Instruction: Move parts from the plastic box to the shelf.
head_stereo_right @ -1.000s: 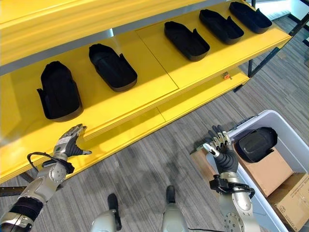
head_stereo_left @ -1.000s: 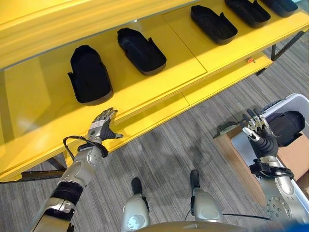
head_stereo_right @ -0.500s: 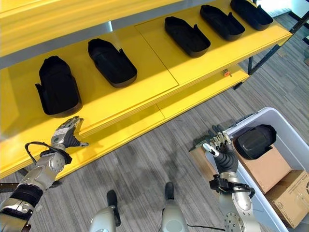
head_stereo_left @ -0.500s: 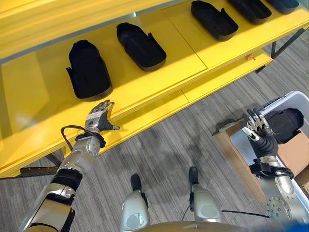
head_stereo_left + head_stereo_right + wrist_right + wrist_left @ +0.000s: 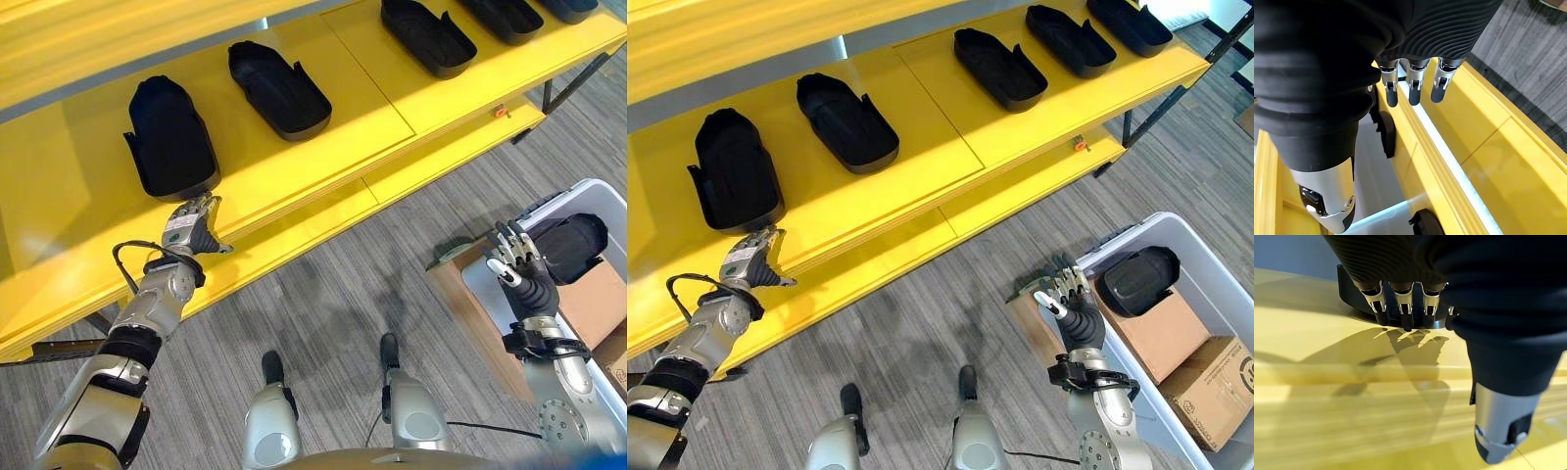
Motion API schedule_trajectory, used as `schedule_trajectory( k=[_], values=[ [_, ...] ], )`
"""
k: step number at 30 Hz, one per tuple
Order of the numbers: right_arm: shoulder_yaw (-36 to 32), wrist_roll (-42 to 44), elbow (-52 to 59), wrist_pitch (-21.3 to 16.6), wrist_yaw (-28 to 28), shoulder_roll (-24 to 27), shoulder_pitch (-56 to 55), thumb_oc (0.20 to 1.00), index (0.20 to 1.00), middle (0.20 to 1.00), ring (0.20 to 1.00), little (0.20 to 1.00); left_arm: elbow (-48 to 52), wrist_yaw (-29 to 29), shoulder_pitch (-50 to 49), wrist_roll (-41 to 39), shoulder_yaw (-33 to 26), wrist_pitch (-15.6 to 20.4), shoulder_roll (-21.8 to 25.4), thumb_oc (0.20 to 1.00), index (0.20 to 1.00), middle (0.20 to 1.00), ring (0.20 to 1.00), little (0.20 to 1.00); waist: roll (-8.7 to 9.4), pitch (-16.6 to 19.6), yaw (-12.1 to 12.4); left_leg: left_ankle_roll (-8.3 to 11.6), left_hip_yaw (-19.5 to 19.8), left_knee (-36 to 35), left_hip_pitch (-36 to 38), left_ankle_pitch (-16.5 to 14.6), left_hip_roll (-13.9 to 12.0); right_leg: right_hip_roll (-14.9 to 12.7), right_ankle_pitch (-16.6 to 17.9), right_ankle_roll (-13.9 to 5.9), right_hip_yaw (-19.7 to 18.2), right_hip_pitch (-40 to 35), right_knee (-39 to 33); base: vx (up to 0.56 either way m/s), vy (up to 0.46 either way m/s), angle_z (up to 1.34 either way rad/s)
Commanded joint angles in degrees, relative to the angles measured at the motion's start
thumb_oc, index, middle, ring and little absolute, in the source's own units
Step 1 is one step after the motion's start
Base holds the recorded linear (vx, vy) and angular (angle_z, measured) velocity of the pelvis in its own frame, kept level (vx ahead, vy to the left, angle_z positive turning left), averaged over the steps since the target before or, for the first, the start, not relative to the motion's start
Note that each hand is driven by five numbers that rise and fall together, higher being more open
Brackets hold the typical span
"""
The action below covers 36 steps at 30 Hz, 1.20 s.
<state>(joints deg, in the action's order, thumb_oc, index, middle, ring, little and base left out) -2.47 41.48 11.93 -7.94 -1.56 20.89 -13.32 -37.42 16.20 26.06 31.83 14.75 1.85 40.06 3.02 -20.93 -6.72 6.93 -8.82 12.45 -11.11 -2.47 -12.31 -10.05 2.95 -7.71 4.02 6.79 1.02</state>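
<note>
Carpet, grey and striped (image 5: 921, 323), takes up the nearest stretch and gives plenty of open room between the two arms. On the right sits the pale translucent plastic box (image 5: 1205, 257), with one rounded black moulded part (image 5: 1136, 279) still in it resting on brown cardboard cartons (image 5: 1166, 338). The right hand (image 5: 1070, 299) hangs just outside the box's near-left corner, fingers straight and a bit spread, holding nothing. Over on the left, the left hand (image 5: 188, 227) is up at the front lip of the bright yellow metal shelf (image 5: 323, 166), fingers straight and close together, fingertips (image 5: 1406, 323) right by the nearest black tray-shaped part (image 5: 168, 137), empty too. Further back the shelf carries more black parts (image 5: 847, 122) in a row, each well apart with bare yellow between them. Compared with a second ago the left hand has crept closer to that first part, while the right hand has barely shifted
</note>
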Motion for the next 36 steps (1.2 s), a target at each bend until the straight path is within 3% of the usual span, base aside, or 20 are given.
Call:
schedule_trajectory(
  k=[1,36],
  values=[
    [-1.8,1.6,6.8,-3.6,-0.6,1.5,-0.9,1.000,1.000,1.000,1.000,1.000,-2.9,0.3,2.7,-1.7,0.2,-0.2,6.0,1.000,1.000,1.000,1.000,1.000,1.20,2.5,0.1,0.76,3.8,5.4,-7.8,3.6,-2.7,-3.7,-10.1,-1.59,1.6,-3.2,9.7,0.00,0.000,0.00],
    [-2.0,2.5,7.7,-4.5,-0.5,2.5,-2.4,1.000,1.000,1.000,1.000,1.000,-7.4,0.3,14.1,-1.0,8.6,0.5,6.4,1.000,1.000,1.000,1.000,1.000,1.42,2.8,-1.2,0.59,3.6,7.3,-9.0,2.6,-2.5,-3.9,-10.0,-1.85,0.3,-1.7,10.8,0.00,0.000,0.00]
  ],
)
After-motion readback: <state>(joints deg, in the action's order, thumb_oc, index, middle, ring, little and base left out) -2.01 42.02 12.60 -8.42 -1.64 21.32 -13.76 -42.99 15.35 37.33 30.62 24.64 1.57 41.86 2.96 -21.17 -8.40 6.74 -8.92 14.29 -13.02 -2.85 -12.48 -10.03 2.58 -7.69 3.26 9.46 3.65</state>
